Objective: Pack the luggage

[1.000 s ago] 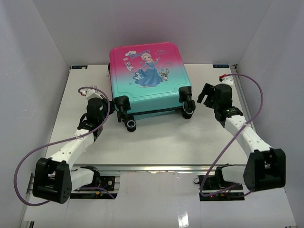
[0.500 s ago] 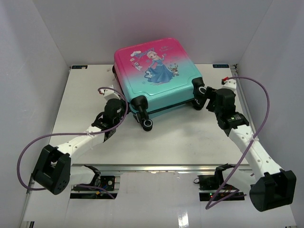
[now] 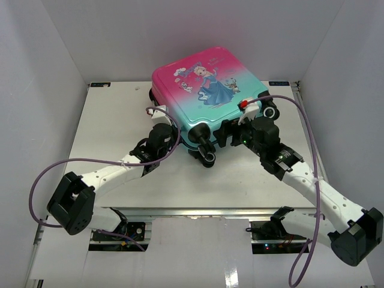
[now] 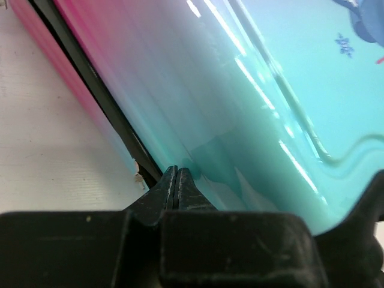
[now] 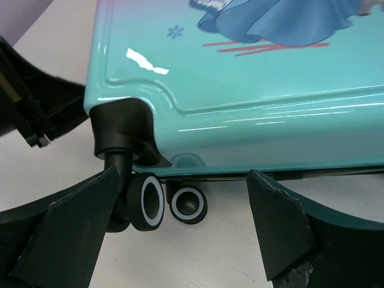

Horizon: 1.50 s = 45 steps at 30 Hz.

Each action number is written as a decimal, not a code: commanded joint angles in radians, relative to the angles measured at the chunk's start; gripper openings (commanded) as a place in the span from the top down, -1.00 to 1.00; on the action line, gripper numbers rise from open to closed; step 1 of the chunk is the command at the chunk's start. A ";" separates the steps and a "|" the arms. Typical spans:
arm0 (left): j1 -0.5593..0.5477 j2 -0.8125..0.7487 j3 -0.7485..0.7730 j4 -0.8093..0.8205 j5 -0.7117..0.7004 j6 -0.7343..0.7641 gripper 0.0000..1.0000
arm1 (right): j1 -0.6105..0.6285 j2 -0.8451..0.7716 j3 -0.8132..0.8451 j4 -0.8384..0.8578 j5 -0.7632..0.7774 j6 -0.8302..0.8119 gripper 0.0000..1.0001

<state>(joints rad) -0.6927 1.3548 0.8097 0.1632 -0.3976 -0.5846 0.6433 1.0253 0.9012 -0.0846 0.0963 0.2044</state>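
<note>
Item: luggage (image 3: 207, 90), one small hard-shell case, pink grading to teal, cartoon princess print facing up. Location: far half of the desk (image 3: 108, 138), lying turned at an angle, wheeled end toward the arms, both arms close against it. Condition: shells together, with the dark seam (image 4: 108, 99) running unbroken along the side; nothing of the lining shows, and no goods for packing are in view. Left pincer (image 4: 177, 180): drawn fully together and holding nothing, its tips set against the teal side wall just beside the seam. Right pincer (image 5: 183, 180): spread wide and empty, with the black corner wheels (image 5: 147, 203) lying between its fingers; whether its left finger touches the wheel strut cannot be told. Step in hand, by judgement: positioning the closed case, the left tip bracing or nudging one side while the right comes in at the wheeled corner. Task standing: early, since the case is not yet opened. Next move calls for a firm purchase on the wheel strut or the corner edge without the smooth shell sliding on the desk, and afterwards a way into the seam so the lid can be raised.
</note>
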 commanded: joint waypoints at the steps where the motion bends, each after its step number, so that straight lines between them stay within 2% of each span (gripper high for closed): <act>1: 0.102 -0.119 0.082 -0.050 0.099 0.032 0.99 | 0.061 0.074 0.039 0.072 -0.115 -0.071 -0.88; 6: 0.301 -0.166 0.060 -0.060 0.173 0.033 0.91 | 0.130 0.140 0.034 0.104 -0.101 -0.091 -0.91; 10: 0.430 -0.118 0.035 -0.018 0.258 0.014 0.88 | 0.182 0.202 0.045 0.098 -0.060 -0.122 -0.93; 14: 0.570 -0.021 0.026 0.095 0.432 -0.023 0.56 | 0.235 0.280 0.058 0.080 0.006 -0.140 -0.93; 18: 0.619 0.081 0.098 0.122 0.522 -0.022 0.42 | 0.249 0.345 0.068 0.058 0.089 -0.157 -0.86; 20: 0.632 0.118 0.121 0.136 0.537 -0.025 0.40 | 0.250 0.362 0.073 0.050 0.122 -0.163 -0.74; 23: 0.643 0.145 0.130 0.167 0.555 -0.032 0.36 | 0.250 0.374 0.080 0.021 0.260 -0.184 -0.09; 26: 0.652 0.188 0.147 0.182 0.560 -0.030 0.33 | 0.246 0.324 0.073 0.031 0.352 -0.224 0.45; 29: 0.660 0.228 0.159 0.204 0.594 -0.030 0.32 | 0.242 0.269 0.077 0.063 0.408 -0.282 0.76; 31: 0.661 0.250 0.170 0.215 0.616 -0.026 0.32 | 0.231 0.231 0.079 0.069 0.439 -0.301 0.84; 37: 0.662 0.279 0.189 0.237 0.615 -0.015 0.30 | 0.133 0.168 0.024 0.100 0.399 -0.309 0.84; 45: 0.661 0.288 0.203 0.297 0.734 -0.020 0.27 | -0.040 0.039 -0.177 0.171 0.320 -0.236 0.83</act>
<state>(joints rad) -0.0353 1.6641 0.9845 0.3921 0.2462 -0.6102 0.7296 1.1745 0.7660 -0.0702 0.2930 -0.1050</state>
